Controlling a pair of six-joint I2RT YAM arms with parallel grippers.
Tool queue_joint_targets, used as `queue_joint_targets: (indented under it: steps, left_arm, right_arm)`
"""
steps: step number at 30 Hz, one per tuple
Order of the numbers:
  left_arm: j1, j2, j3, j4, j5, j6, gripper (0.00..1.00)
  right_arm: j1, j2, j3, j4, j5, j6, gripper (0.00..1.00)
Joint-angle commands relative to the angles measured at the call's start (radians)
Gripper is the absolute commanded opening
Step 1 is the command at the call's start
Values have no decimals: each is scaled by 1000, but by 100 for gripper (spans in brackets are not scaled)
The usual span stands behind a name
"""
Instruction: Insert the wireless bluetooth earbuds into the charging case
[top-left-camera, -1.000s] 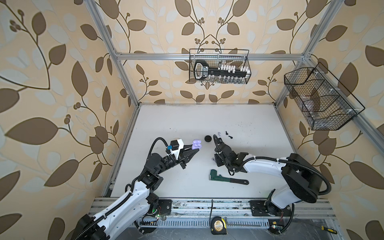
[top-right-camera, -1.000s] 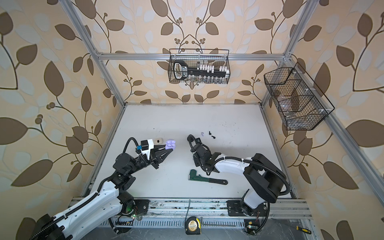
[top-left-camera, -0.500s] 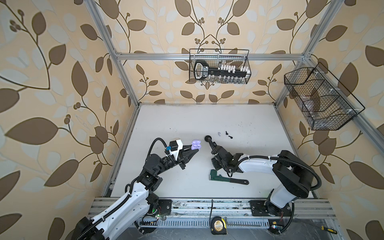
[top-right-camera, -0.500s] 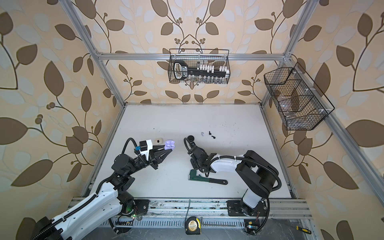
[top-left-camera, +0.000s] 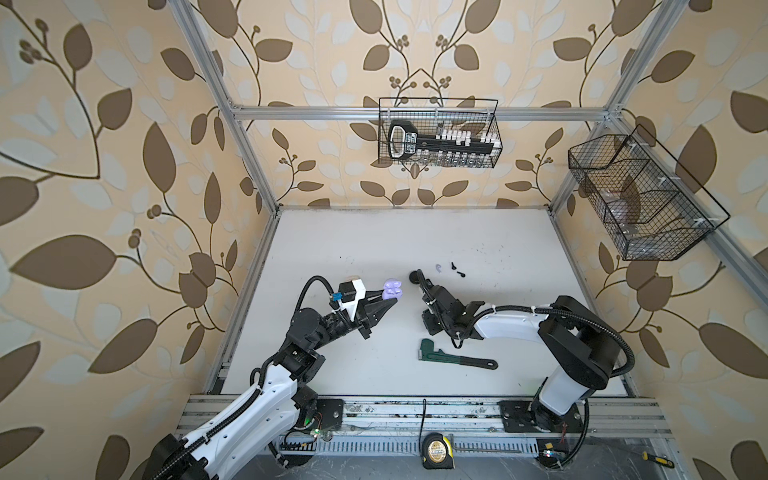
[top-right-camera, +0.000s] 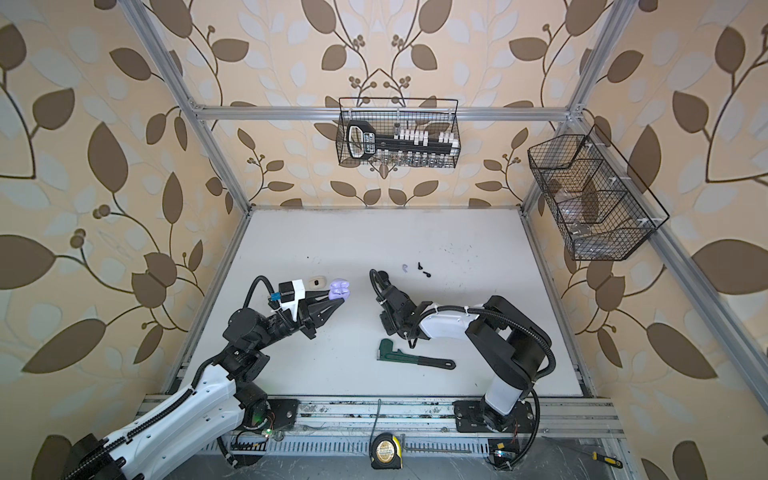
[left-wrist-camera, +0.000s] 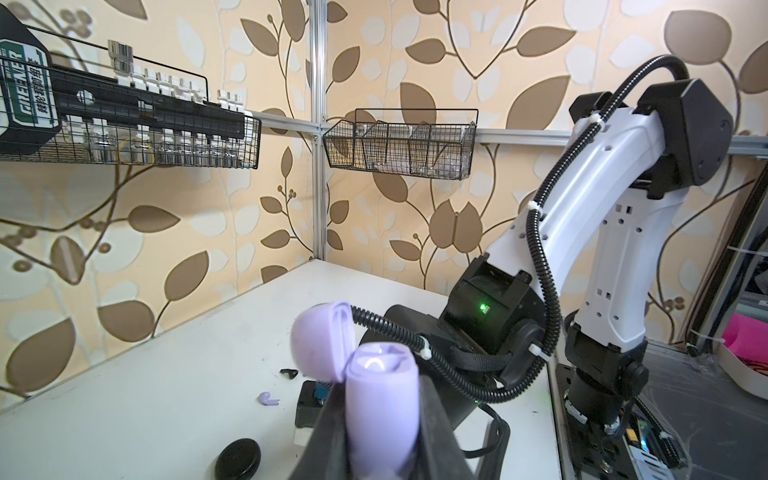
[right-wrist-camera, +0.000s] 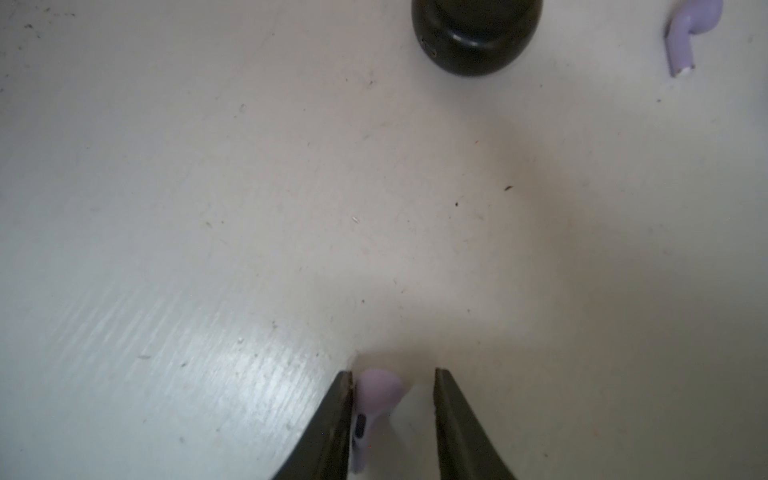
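Observation:
My left gripper (left-wrist-camera: 380, 411) is shut on the lavender charging case (left-wrist-camera: 384, 415) and holds it off the table with its lid (left-wrist-camera: 320, 340) hinged open; both top views show it (top-left-camera: 392, 289) (top-right-camera: 339, 289). My right gripper (right-wrist-camera: 393, 376) points down at the table, open. A lavender earbud (right-wrist-camera: 376, 392) lies between its fingers, touching one finger with a gap to the other. A second lavender earbud (top-left-camera: 437, 268) (right-wrist-camera: 688, 29) lies beyond it on the table. Two black earbuds (top-left-camera: 453, 264) (top-left-camera: 460, 273) lie just past that one.
A black round case (right-wrist-camera: 476, 37) (top-left-camera: 414, 275) sits ahead of the right gripper, and a white case (top-right-camera: 318, 282) behind the left gripper. A green pipe wrench (top-left-camera: 453, 357) lies near the front. Wire baskets (top-left-camera: 438, 133) (top-left-camera: 640, 199) hang on the walls.
The right gripper has lowered toward the table, and its jaws have narrowed around the lavender earbud. The left gripper with the case has stayed put.

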Motion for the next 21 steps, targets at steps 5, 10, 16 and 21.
queue_joint_targets:
  steps: [5, 10, 16, 21]
  left_arm:
    - [-6, -18, -9, 18, 1, 16, 0]
    - [-6, -23, -11, 18, 1, 15, 0]
    - [-6, -23, -11, 18, 3, 15, 0]
    - [-5, -24, -11, 17, 3, 15, 0]
  right_arm:
    - [28, 45, 11, -43, -12, 15, 31]
    - [33, 39, 7, -58, 23, 27, 31]
    - [33, 45, 6, -62, 37, 31, 26]
    - [30, 64, 13, -66, 47, 31, 22]
